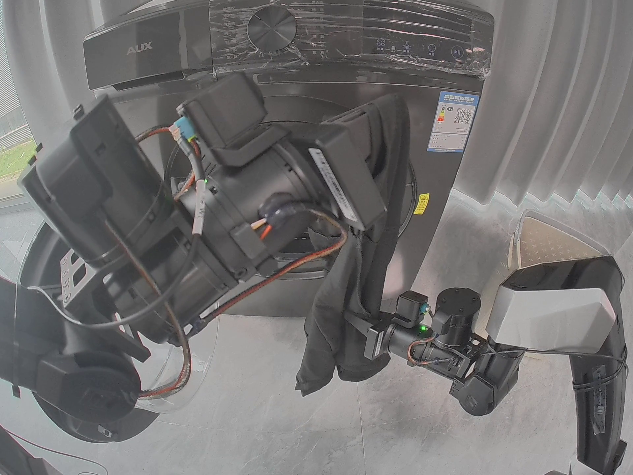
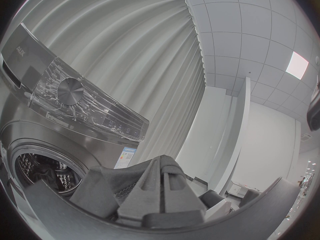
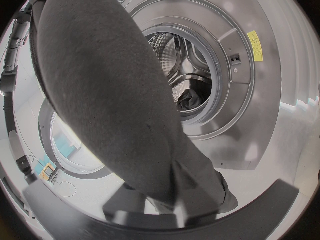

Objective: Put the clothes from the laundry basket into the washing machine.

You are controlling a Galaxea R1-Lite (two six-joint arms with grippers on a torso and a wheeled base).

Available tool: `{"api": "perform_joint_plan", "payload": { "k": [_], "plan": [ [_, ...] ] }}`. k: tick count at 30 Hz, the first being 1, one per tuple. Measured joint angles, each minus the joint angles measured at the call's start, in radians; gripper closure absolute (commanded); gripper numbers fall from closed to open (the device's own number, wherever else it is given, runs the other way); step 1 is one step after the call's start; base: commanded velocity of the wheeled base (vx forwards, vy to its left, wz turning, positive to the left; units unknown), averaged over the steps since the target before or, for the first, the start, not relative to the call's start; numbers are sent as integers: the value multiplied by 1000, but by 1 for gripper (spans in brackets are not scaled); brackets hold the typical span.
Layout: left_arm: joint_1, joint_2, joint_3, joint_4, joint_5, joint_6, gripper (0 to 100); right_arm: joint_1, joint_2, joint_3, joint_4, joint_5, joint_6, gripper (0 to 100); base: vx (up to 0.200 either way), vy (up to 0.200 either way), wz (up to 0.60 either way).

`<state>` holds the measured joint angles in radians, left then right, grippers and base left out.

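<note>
**One garment, two claws, short of the drum**

My left claw (image 2: 163,170) is clamped on the top end of a dark garment (image 1: 343,285), with cloth bunched over the closed pads. My right claw (image 1: 361,332), lower down, is still closing on the same garment partway along. A loose tail hangs below that claw toward the floor (image 1: 264,423). The garment is in the air, strung between both claws, just in front of the washer (image 1: 297,100) and not yet inside.

Beyond my right claw the drum (image 3: 186,70) stands open, with a dark item (image 3: 190,99) lying at its bottom. The door (image 3: 75,140) is swung wide, off to one side of that claw. The basket (image 1: 550,242) sits behind my right arm, well apart from both claws.

I see three risks from here:
- If I let go before the bulk is past the lip, the garment would likely slide out onto the floor.
- The tail below my right claw could drape over the lip or the door and keep it from shutting.
- If the claws move apart, the cloth could pull out of one grip.

In the head view my left arm covers most of the drum mouth, so I cannot judge the gap to the lip there. In the right wrist view the cloth smothers my right claw's pads. My right arm cuts off the basket, so I cannot tell what is left in it.
</note>
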<state>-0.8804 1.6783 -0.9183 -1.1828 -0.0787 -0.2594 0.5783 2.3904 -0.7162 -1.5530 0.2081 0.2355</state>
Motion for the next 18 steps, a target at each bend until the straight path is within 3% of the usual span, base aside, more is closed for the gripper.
{"api": "perform_joint_plan", "payload": {
  "k": [8, 18],
  "plan": [
    [47, 7, 1, 1, 5, -1, 100, 22, -100, 130, 1, 19, 0, 100, 0, 0, 0],
    [137, 49, 11, -1, 3, -8, 100, 90, -392, 350, 1, 67, -15, 100, 0, 0, 0]
  ]
}}
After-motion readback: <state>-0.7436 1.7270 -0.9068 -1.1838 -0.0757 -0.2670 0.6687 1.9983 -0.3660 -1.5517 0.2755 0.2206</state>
